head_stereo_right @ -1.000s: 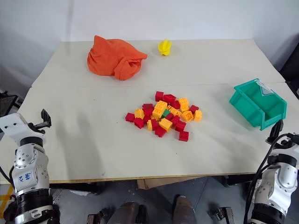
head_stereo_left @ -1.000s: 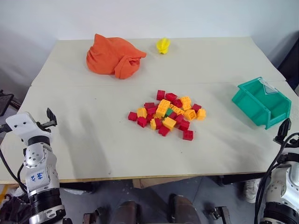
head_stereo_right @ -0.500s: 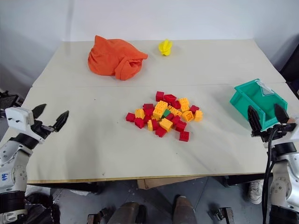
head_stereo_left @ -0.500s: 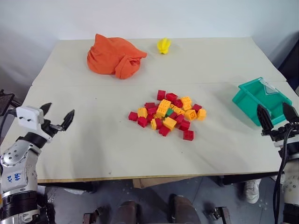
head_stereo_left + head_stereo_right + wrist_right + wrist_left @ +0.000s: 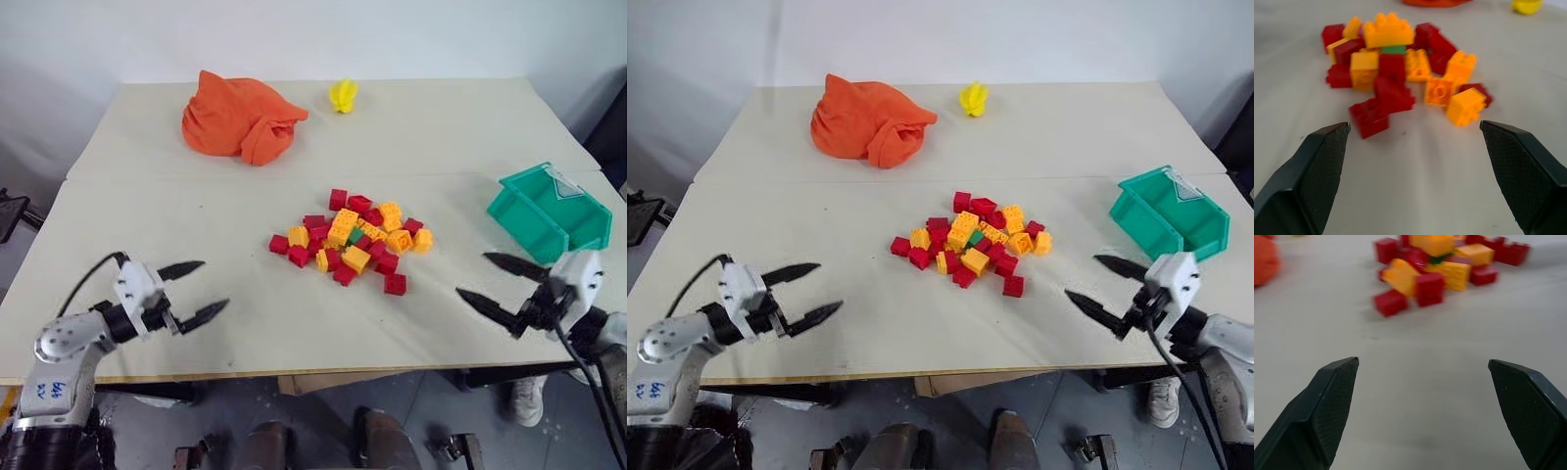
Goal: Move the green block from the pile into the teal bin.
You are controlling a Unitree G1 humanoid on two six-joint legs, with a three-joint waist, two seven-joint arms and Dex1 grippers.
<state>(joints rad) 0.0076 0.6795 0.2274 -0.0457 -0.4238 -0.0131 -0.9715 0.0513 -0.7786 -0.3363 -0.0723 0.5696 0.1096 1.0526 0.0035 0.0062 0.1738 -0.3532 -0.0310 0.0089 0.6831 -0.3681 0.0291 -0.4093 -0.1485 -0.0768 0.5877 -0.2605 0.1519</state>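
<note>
One small green square plastic studded brick (image 5: 355, 235) is sitting near the middle of the pile (image 5: 351, 240), a loose cluster of red and yellow-orange studded toy bricks on the pale tabletop (image 5: 245, 294). It's mostly buried, so I'm only getting a sliver of green peeking out between a yellow-orange brick on its far side and red ones crowding in front. In the right wrist view it's showing as a flat green strip (image 5: 1394, 49) tucked right under a big yellow-orange brick. It looks about the same size as the red ones, squarish, so I can't really call a long axis or say which way its studs are facing, too much of it is covered.

Taking the pile as the landmark: the teal-green plastic open-top bin (image 5: 549, 211) with the thick rim is sitting well off to the pile's right, near the table edge, and it's looking empty from here. A crumpled orange cloth (image 5: 238, 117) is lying beyond the pile to the left, and a small yellow object (image 5: 342, 94) is sitting beyond the pile too.

The left gripper (image 5: 193, 291) is hanging low over the table on the pile's near left, fingers spread wide, gripping nothing. The right gripper (image 5: 500, 284) is mirroring it on the pile's near right, between pile and bin, fingers also gaping wide and empty. Both are pointing inward at the pile.
</note>
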